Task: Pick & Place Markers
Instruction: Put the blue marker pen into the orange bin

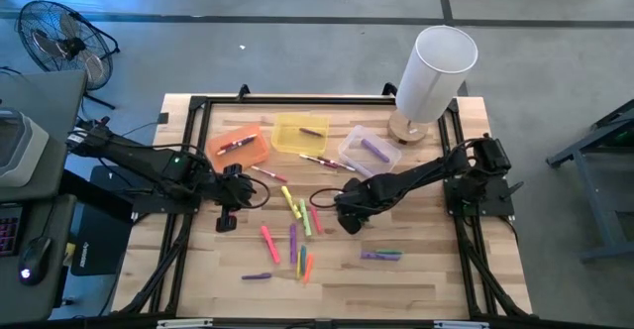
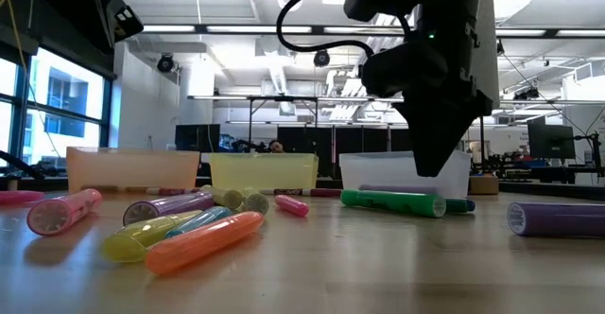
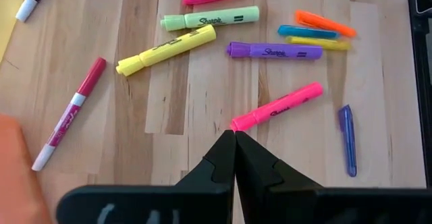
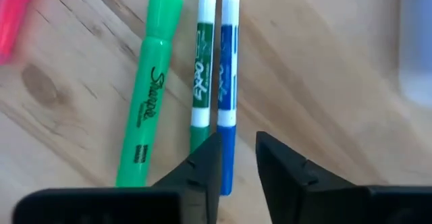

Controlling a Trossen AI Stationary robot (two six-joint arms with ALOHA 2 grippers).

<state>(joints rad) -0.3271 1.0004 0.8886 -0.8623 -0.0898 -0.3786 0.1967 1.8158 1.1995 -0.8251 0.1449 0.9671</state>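
Observation:
Several markers point(image 1: 297, 232) in pink, yellow, green, orange and purple lie flat and scattered on the wooden table. My right gripper point(image 4: 238, 160) points down over the table's middle point(image 1: 349, 220). It is open by a narrow gap and hangs just clear above a blue-and-white pen point(image 4: 227, 82). Beside that pen lie a green-and-white pen point(image 4: 202, 62) and a green marker point(image 4: 145, 102). My left gripper point(image 3: 234, 135) is shut and empty. It hangs higher, left of the pile point(image 1: 226, 218), above one end of a pink marker point(image 3: 277, 107).
At the far side stand an orange bin point(image 1: 238, 146), a yellow bin point(image 1: 299, 134) and a clear bin point(image 1: 369, 149), each with a pen or marker inside. A white cylinder point(image 1: 431, 71) stands at the far right. Purple markers point(image 1: 381, 256) lie toward the near right.

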